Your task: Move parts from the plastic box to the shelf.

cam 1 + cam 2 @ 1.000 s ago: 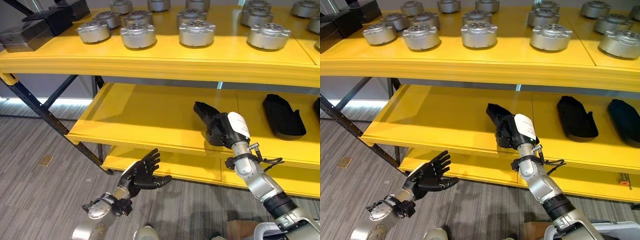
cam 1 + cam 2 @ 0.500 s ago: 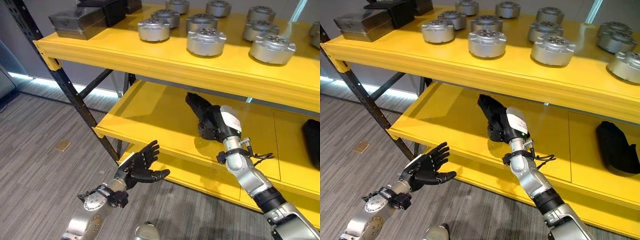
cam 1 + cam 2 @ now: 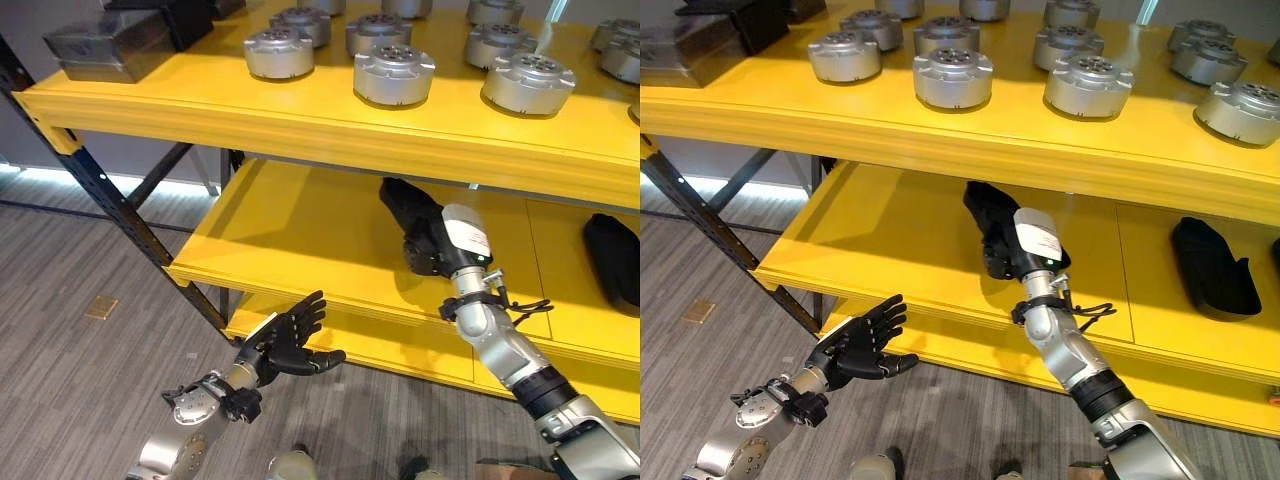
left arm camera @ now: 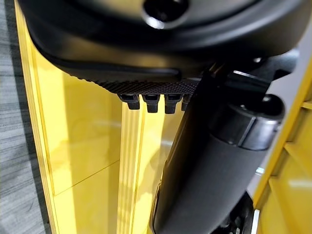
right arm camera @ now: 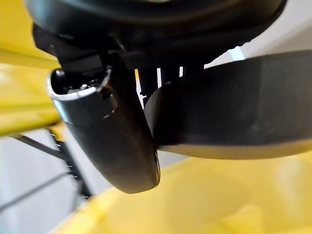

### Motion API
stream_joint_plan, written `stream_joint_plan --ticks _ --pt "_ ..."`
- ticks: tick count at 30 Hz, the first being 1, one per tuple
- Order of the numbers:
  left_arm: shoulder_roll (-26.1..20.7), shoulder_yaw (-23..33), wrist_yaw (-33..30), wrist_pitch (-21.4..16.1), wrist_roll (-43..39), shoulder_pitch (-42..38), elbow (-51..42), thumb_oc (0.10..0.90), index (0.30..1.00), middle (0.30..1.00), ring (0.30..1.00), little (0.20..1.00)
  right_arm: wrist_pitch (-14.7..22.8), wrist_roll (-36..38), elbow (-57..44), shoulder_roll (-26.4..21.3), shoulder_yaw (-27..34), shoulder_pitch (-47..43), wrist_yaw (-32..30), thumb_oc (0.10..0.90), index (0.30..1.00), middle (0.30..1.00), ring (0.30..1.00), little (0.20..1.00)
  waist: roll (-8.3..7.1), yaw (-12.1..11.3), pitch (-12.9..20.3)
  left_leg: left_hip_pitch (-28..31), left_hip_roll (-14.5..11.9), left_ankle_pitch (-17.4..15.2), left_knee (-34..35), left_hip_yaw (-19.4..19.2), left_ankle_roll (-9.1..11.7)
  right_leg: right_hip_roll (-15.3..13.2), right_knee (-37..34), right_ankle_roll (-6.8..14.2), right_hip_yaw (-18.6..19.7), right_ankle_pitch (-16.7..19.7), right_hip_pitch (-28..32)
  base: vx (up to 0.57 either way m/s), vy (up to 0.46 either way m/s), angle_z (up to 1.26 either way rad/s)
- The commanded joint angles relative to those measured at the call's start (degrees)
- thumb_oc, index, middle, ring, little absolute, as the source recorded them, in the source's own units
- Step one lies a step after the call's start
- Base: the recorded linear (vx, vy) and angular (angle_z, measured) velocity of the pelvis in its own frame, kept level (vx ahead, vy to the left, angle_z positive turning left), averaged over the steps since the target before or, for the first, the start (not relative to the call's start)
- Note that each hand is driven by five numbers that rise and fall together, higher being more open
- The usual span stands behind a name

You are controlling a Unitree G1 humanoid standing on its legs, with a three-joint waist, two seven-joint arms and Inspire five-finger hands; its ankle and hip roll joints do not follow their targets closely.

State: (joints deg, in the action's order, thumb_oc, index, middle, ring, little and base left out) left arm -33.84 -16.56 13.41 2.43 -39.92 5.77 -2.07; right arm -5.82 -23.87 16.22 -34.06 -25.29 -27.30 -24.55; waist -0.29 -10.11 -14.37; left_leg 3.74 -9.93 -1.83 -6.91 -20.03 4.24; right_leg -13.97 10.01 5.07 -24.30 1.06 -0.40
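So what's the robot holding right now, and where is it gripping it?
The right robot hand grips a black part by its near end, over the middle shelf. The left robot hand is open, holding nothing.

Grey wood-grain plank floor (image 3: pixel 70 260) across the left and bottom of the frame. Yellow shelf boards (image 3: pixel 300 240) on a dark metal frame (image 3: pixel 110 195) with diagonal braces fill the centre and right. Grey wall (image 3: pixel 120 150) behind, upper left, with a bright light strip (image 3: pixel 60 178) along its base.
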Motion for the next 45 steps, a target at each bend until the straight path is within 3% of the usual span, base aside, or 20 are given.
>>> stream_joint_plan --ticks 1,4,14,29,36,45 --pt "0.2 1.3 0.1 -4.4 -3.2 -3.2 -7.3 0.9 1.0 1.0 1.0 1.0 2.5 0.9 -3.3 -1.1 4.7 -11.7 -5.0 0.4 0.3 0.3 0.3 0.3 -1.41 -1.1 3.4 0.6 1.3 -5.8 -3.5 2.4 -2.8 -4.4 -1.7 4.9 2.4 -0.1 2.0 0.18 -0.158 -0.06" --pt "0.8 1.8 1.2 -3.8 -3.6 -1.8 -7.0 0.9 1.0 1.0 1.0 1.0 1.5 1.0 -2.0 -0.9 4.3 -11.7 -5.1 0.4 0.3 0.3 0.3 0.3 -1.24 -0.9 3.9 0.7 -0.3 -5.4 -3.9 1.9 -2.0 -2.8 -1.7 3.0 2.0 -2.6 3.7 0.19 -0.163 -0.02" --pt "0.7 0.5 3.5 -2.6 -3.2 -2.5 -6.5 0.9 1.0 1.0 1.0 1.0 1.3 -1.1 5.7 -2.0 2.7 -14.9 -5.5 0.4 0.3 0.3 0.3 0.3 -0.52 -0.2 4.6 0.8 -4.8 -3.4 -4.7 0.8 0.3 -0.1 0.4 -0.3 1.7 -6.3 4.6 0.14 -0.094 0.08" --pt "0.9 -1.0 2.5 0.2 -3.3 -4.0 -5.8 0.9 1.0 1.0 1.0 1.0 -1.4 1.6 14.0 -3.7 3.8 -17.1 -4.4 0.4 0.3 0.3 0.3 0.3 0.52 0.7 4.1 0.6 -5.7 -2.8 -6.1 0.1 0.9 0.1 2.9 -1.1 1.9 -7.3 3.0 0.09 -0.038 -0.03" --pt "0.1 -0.5 1.6 1.6 -5.2 -4.8 -6.4 0.9 1.0 1.0 1.0 1.0 -1.2 1.5 17.6 -5.4 5.6 -20.4 -2.3 0.4 0.3 0.3 0.3 0.3 2.51 0.8 1.2 -2.1 -5.5 -3.1 -6.2 0.4 0.9 -1.8 6.1 0.0 2.2 -6.9 -2.1 -0.03 -0.01 -0.01" --pt "-1.0 -0.7 -0.2 -2.0 -7.0 -9.7 -6.4 0.9 1.0 1.0 1.0 1.0 0.9 -1.8 20.4 -9.4 3.2 -29.4 -0.9 0.4 0.3 0.3 0.3 0.3 4.73 0.8 -8.6 -11.7 -4.6 -4.2 -10.4 2.3 0.2 -6.0 14.1 1.7 3.9 -6.3 -15.1 -0.26 -0.02 0.02"
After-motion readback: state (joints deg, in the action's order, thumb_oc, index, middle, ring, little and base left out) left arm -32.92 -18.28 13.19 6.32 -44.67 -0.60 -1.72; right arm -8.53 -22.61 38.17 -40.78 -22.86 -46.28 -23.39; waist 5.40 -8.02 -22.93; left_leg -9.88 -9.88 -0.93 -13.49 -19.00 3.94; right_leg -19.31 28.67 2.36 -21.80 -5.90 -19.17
